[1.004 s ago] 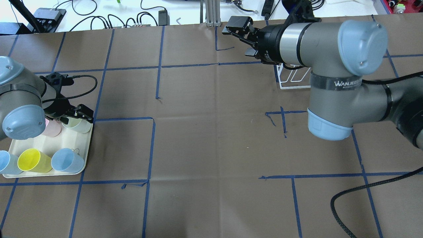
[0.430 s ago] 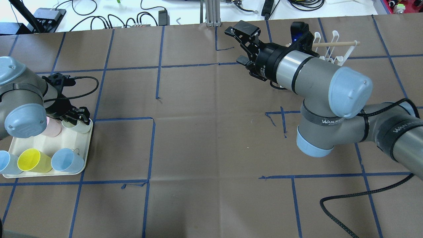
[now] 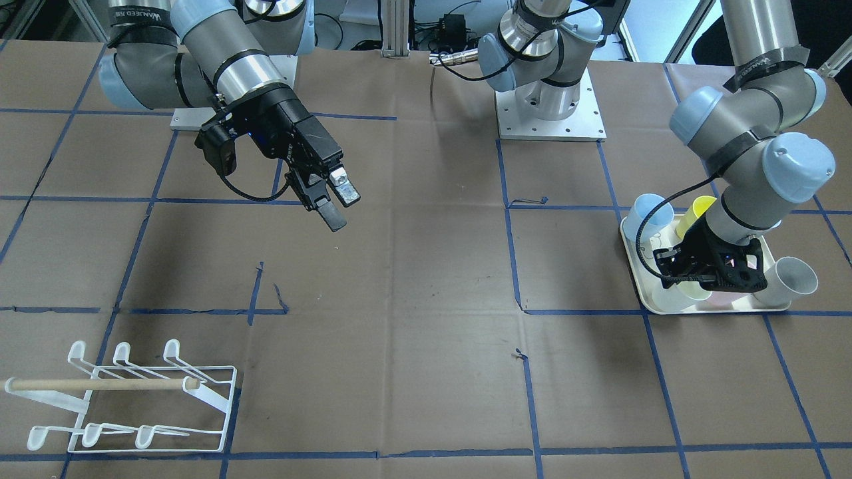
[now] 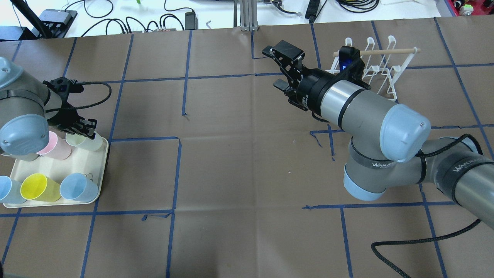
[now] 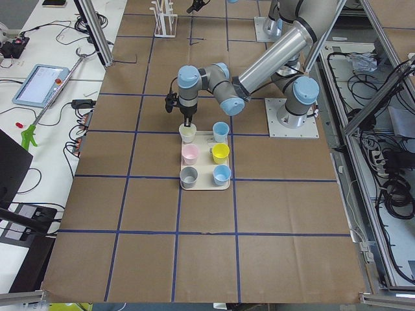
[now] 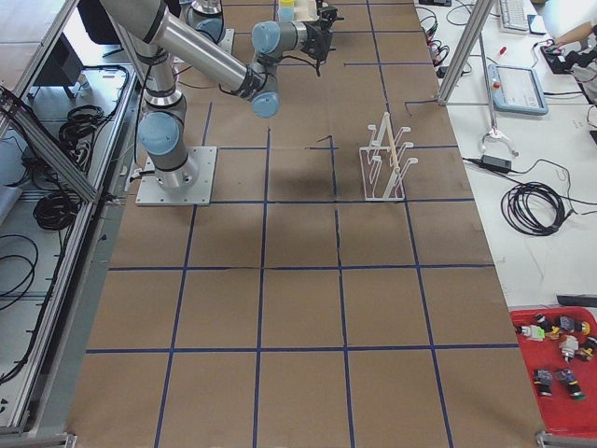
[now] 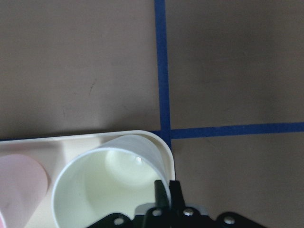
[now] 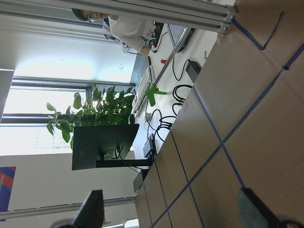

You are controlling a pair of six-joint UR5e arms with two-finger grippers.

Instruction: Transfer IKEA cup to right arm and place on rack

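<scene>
My left gripper (image 4: 84,129) is shut on the near rim of a pale cream cup (image 7: 109,185), one finger inside and one outside. The cup (image 4: 88,142) is upright in the far right corner of the cream tray (image 4: 58,166); I cannot tell whether its base is off the tray. My right gripper (image 4: 278,65) is open and empty, held in the air left of the white wire rack (image 4: 380,67). In the front view the right gripper (image 3: 336,203) is far from the rack (image 3: 133,399). The right wrist view shows two spread fingertips (image 8: 90,213).
Pink (image 4: 58,150), yellow (image 4: 38,187) and two blue cups (image 4: 79,187) also stand on the tray. A grey-white cup (image 3: 789,276) stands at the tray's edge. Blue tape lines cross the brown table. Cables lie beyond the far edge.
My right arm swung its wrist toward the table's middle and uncovered the rack. My left wrist shifted slightly back, and the pale cup is still upright.
</scene>
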